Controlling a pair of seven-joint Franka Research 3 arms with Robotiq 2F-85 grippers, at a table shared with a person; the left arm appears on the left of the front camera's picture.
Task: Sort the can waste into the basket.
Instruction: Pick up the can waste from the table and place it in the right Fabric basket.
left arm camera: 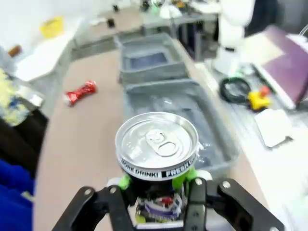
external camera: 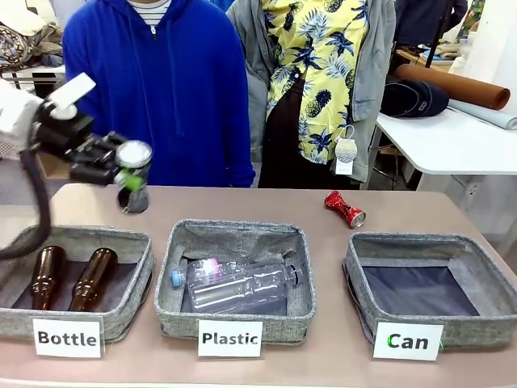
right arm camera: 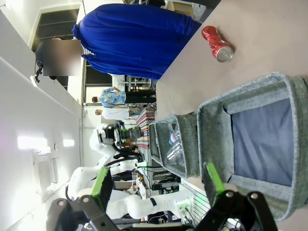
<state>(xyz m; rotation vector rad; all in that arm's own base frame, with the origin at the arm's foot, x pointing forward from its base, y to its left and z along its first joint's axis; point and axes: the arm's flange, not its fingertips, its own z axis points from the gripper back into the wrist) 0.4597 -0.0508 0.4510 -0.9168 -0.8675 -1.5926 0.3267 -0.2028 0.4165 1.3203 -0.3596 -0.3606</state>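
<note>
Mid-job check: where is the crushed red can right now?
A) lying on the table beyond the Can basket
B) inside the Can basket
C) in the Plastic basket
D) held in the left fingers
A: the red can lies on its side on the table beyond the Can basket, while the left fingers are shut on the dark can.

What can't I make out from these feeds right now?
- Front view: whether the dark can in the left gripper clears the table; the angle hides it.
- Left wrist view: the can's lower body, behind the gripper's fingers.
- Front view: red can print, too small.
- Front view: Can basket near floor, behind its front wall.
</note>
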